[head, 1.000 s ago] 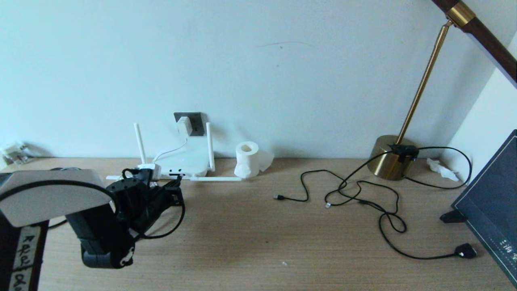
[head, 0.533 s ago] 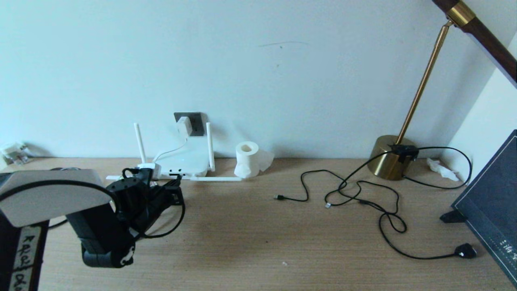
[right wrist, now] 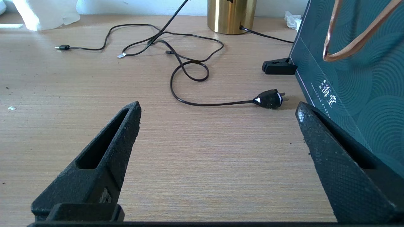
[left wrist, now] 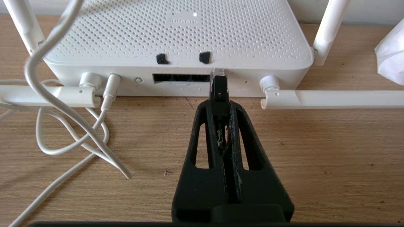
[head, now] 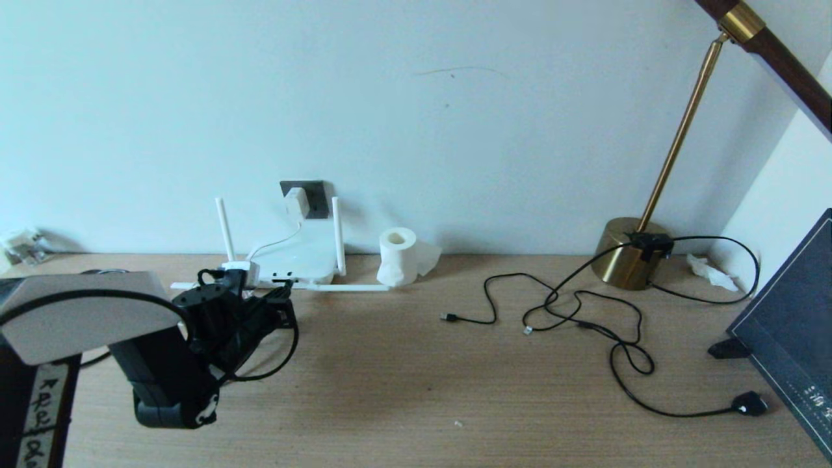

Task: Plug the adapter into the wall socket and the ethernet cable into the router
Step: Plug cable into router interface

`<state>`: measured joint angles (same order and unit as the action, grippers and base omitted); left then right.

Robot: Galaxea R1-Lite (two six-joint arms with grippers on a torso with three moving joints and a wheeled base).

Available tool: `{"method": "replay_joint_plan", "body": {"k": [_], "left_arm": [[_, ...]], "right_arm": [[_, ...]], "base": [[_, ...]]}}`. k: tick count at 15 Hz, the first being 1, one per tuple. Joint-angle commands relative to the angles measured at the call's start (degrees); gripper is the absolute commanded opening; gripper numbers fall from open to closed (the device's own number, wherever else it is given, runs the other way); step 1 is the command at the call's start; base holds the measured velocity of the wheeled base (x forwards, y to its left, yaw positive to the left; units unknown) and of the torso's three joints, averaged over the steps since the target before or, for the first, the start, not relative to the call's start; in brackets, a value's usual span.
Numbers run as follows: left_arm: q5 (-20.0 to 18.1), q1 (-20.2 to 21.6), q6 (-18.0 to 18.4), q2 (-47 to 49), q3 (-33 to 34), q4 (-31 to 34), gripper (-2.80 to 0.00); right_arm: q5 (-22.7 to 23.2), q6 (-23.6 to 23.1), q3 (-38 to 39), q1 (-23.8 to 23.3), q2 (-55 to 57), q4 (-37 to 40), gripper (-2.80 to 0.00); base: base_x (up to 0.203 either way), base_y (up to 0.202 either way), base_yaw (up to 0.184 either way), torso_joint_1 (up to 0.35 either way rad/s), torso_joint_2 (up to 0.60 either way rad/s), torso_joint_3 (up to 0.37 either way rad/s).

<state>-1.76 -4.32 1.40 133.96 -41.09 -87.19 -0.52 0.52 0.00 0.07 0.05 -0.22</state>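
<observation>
Clamped shut on the ethernet cable (left wrist: pixel 219 91), our left gripper (left wrist: pixel 220 110) holds its plug at the router (left wrist: pixel 176 41) port row's end; next we judge a straight push home.

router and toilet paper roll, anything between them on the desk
In the head view, one upright antenna and a flat-lying antenna sit between the router and the toilet paper roll.
</observation>
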Motion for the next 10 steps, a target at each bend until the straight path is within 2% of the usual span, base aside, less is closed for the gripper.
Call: {"method": "replay_joint_plan", "body": {"k": [1, 10], "left_arm": [[0.0, 0.0, 0.0, 0.4, 0.0, -0.5, -2.8], [0.0, 0.0, -0.1, 0.8, 0.0, -0.5, -2.8]], "right_arm": [[0.0, 0.0, 0.0, 0.0, 0.0, -0.1, 0.0], [0.0, 0.0, 0.1, 0.0, 0.0, 0.0, 0.0]], "base": [[0.0, 0.0, 0.0, 0.0, 0.0, 0.0], [0.0, 0.0, 0.0, 0.0, 0.0, 0.0]]}}
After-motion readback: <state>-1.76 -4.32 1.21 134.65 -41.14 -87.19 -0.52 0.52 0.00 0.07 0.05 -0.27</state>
